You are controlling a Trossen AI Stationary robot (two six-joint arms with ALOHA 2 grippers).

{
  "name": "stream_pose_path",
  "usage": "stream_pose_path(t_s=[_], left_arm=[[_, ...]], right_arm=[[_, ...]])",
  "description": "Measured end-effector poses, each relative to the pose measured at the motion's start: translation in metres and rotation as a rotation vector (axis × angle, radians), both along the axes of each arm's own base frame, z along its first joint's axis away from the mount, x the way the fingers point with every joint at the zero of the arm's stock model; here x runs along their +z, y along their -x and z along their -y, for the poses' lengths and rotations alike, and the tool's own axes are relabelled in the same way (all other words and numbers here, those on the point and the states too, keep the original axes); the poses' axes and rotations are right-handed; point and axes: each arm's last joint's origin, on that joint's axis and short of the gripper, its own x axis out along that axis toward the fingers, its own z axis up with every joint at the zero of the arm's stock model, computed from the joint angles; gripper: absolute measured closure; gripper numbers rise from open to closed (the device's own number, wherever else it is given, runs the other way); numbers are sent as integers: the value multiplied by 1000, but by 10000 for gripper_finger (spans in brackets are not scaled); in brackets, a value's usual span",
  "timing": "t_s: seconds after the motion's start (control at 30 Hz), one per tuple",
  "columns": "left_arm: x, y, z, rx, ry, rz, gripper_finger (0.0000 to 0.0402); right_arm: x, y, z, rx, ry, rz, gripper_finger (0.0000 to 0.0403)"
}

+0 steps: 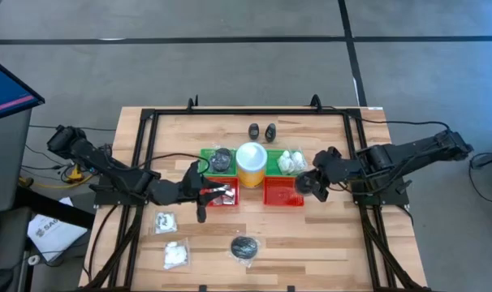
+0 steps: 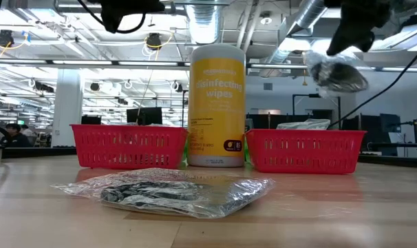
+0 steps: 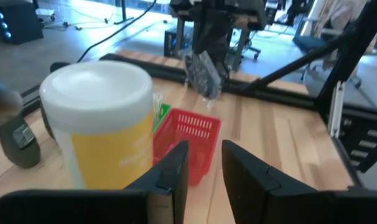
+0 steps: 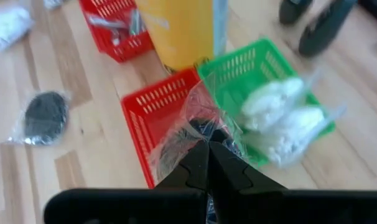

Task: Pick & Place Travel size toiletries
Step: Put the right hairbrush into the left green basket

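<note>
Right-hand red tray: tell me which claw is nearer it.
Right. The right claw hangs high above the right red tray, shut on a dark pad packet. The left claw is across the yellow canister.

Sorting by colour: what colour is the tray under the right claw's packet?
Red tray, clearest in the right wrist view.

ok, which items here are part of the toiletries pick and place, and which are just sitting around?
Job:
- wrapped dark pad in right gripper, above right red tray
- pad, two white packets, near edge
- white packets in green tray
- black bottles

Not job:
- wipes can
- left gripper, empty
</note>
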Motion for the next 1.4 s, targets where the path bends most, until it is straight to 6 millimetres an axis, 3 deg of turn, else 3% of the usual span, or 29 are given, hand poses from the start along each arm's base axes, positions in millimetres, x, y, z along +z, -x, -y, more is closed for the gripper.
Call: stream_pose_path(t_s=[0.5,0.83,1.23,1.4], left_arm=[[-16,-36,8,19,67,144,314],[-29,-64,-16,-98,178,212,312],[-38,-75,-26,-151,234,222,232],[-37,-75,-26,-151,226,240,218]], right_arm=[[24,-19,-14,177,141,286,403],[12,-52,-25,254,236,305,403],[5,-73,-31,286,283,346,403],[7,-82,-30,294,319,391,403]])
